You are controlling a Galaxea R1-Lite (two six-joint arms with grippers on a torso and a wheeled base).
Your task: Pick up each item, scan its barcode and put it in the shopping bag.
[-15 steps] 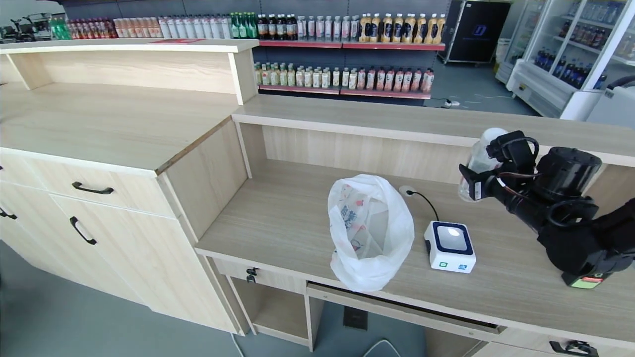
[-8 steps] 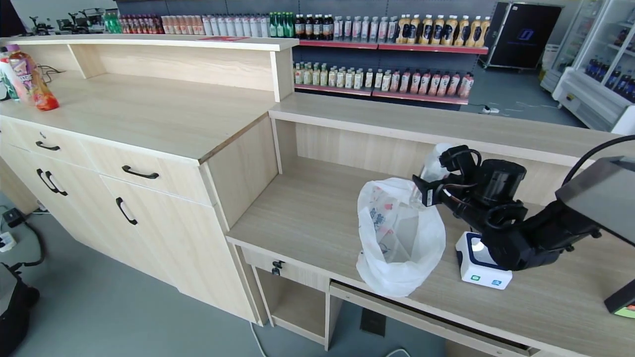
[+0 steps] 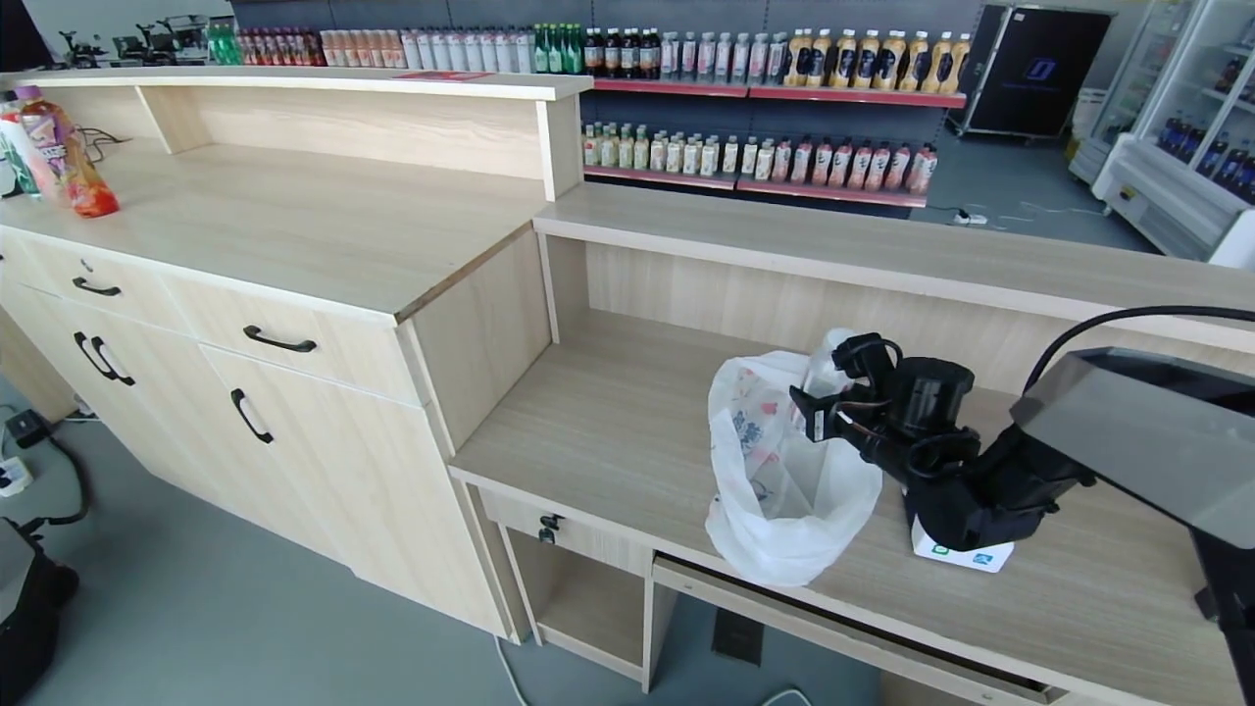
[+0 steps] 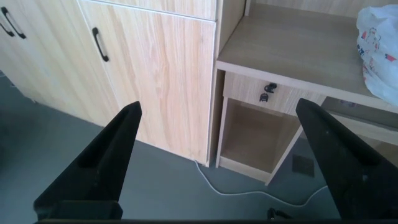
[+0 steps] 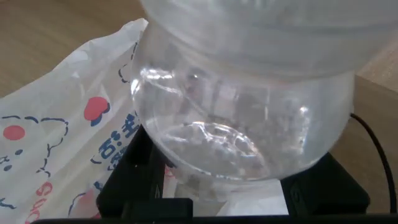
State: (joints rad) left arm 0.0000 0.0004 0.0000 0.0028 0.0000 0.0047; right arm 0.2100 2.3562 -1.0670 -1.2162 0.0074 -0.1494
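Two levels to the wooden counter (image 3: 627,431): a higher top on the robot's left, a lower desk top on its right w/ a raised ledge along the back edge. Standing open near the front edge of the lower top is the white plastic shopping bag (image 3: 775,490), red and blue print on its side. The right arm lies across the lower top from the robot's right. At its end the right claw (image 3: 831,384) is clamped on a clear, see-through bottle (image 3: 824,365), one finger each side of the body. That bottle sits at the bag's far rim, by the mouth; can't tell whether it touches the plastic. From the wrist cam the bottle's base (image 5: 242,118) has the printed bag (image 5: 56,137) right behind it. A white scanner (image 3: 956,556) sits just beside the bag on the robot's right, close to the front edge, mostly hidden under the arm. The left claw (image 4: 219,106) is spread wide w/ nothing between its fingers, out beyond the counter's front edge above the grey floor, facing the cabinet doors. A couple of coloured drink bottles (image 3: 59,157) stand at the far left end of the higher top.
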